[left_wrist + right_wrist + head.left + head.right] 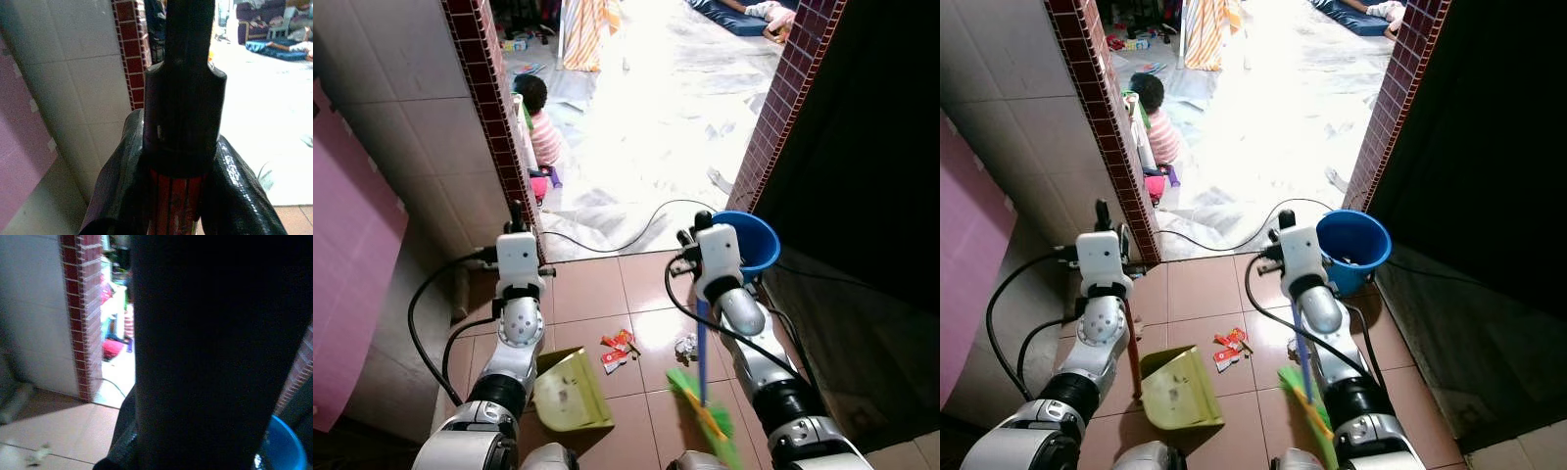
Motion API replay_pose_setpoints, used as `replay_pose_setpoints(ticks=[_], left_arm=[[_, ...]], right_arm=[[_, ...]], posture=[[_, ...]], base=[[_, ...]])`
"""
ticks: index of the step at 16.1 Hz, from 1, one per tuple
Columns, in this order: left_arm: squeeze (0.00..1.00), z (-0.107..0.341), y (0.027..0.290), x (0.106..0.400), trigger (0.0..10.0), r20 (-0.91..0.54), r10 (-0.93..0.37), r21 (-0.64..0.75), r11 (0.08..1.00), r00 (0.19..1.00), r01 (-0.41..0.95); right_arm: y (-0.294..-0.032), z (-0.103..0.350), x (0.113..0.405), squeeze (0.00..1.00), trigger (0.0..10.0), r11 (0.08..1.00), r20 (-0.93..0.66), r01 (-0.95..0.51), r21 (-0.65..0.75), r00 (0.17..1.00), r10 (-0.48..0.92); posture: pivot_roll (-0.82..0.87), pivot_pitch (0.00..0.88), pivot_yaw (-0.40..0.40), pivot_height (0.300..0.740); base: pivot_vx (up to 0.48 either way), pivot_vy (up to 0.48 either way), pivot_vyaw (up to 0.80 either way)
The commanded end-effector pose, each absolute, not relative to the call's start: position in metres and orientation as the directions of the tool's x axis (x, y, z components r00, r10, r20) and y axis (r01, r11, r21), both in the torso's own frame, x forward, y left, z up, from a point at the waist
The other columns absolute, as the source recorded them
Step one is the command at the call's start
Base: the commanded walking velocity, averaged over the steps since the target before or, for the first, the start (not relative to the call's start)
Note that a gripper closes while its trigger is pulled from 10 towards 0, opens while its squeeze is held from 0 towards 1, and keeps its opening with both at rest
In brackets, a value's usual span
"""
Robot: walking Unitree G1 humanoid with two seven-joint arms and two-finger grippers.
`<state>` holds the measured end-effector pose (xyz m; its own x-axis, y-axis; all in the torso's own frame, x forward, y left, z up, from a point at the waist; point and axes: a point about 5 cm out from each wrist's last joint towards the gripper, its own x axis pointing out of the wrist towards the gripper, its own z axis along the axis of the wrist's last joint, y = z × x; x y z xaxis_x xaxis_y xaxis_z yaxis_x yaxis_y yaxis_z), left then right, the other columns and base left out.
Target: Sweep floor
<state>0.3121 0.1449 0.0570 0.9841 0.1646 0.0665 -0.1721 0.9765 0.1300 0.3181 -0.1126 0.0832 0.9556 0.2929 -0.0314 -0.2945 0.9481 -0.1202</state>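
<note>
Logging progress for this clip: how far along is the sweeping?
Early. Left gripper holds the yellow-green plastic dustpan by its red handle; right gripper holds the blue-handled green broom. Red-and-white wrappers and crumpled white scrap lie unswept on the brown tiles; dustpan looks nearly empty.

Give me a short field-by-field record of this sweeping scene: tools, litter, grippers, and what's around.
left gripper: shut on the dustpan handle, red with a black cap
dustpan: yellow-green, on the brown tiles, mouth toward the litter
right gripper: holds the broom's blue pole
broom: green bristles on the floor, right of the dustpan
litter: red and white wrappers and a crumpled white scrap, between pan and broom
blue bucket: by the right brick doorpost
black cable: across the threshold
person: sitting beyond the doorway
</note>
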Motion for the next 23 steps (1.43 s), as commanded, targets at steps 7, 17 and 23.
replay_pose_setpoints(ticks=[7, 17, 23], left_arm=[[0.0, 0.048, 0.129, 0.307, 10.0, 0.027, 0.083, 0.066, 0.994, 0.996, -0.084], [0.0, 0.047, 0.123, 0.308, 10.0, 0.017, 0.028, 0.076, 0.997, 0.999, -0.029], [0.0, 0.045, 0.122, 0.307, 10.0, -0.009, 0.028, 0.015, 0.999, 1.0, -0.028]], right_arm=[[-0.086, 0.152, 0.336, 0.0, 10.0, 0.905, 0.167, -0.423, -0.044, 0.89, 0.425], [-0.128, 0.21, 0.366, 0.0, 10.0, 0.941, 0.361, -0.184, -0.284, 0.889, 0.282], [-0.123, 0.151, 0.351, 0.0, 10.0, 0.932, 0.223, -0.222, -0.286, 0.931, 0.29]], posture=[[-0.06, 0.0, 0.017, 0.74], [-0.06, 0.0, 0.018, 0.74], [-0.06, 0.0, 0.03, 0.74]], base=[[0.0, 0.0, 0.0], [0.0, 0.0, 0.0], [0.0, 0.0, 0.0]])
